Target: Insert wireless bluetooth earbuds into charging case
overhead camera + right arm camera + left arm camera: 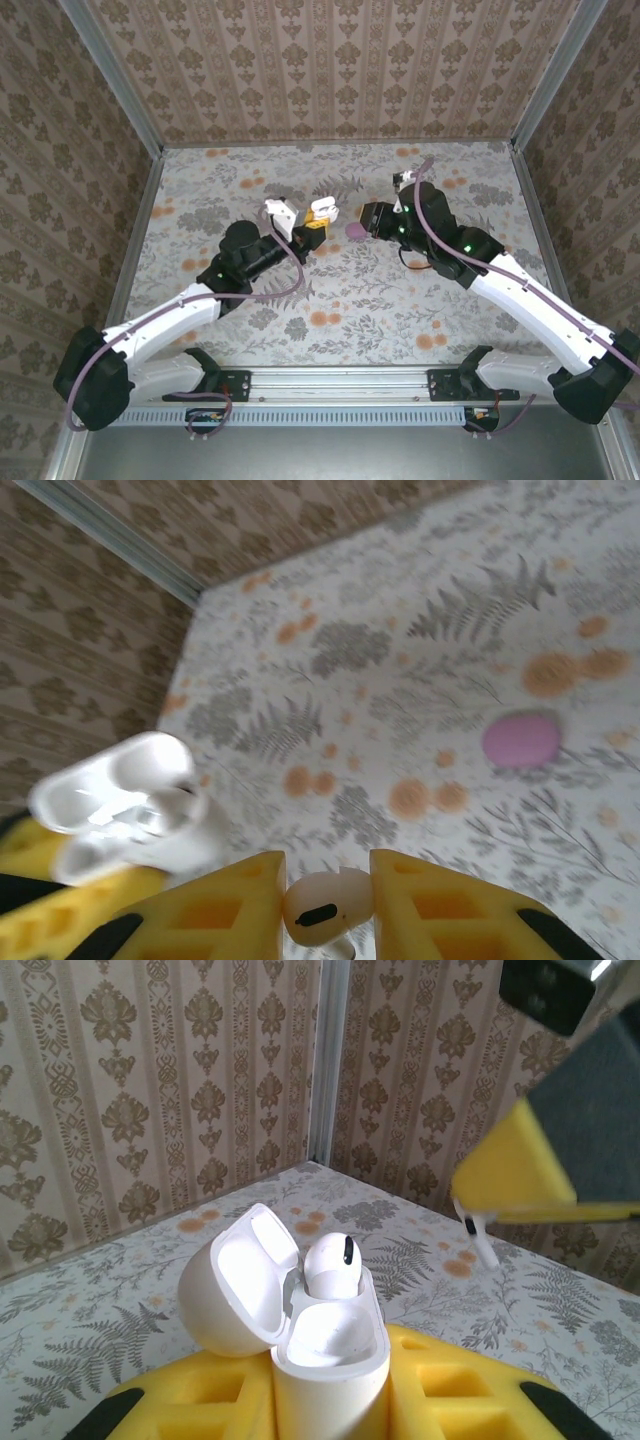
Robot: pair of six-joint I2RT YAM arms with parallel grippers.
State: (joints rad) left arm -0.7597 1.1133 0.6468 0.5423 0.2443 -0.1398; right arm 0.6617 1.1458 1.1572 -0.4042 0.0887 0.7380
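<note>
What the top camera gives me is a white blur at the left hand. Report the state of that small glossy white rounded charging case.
Observer: In the left wrist view the charging case stands open, its lid hinged back. One white plastic earbud is seated in it, and the bay beside it is empty.
Operator: Now give me the right hand's load.
Observer: The right wrist view has the right hand pinching a second white earbud between its yellow pads.
</note>
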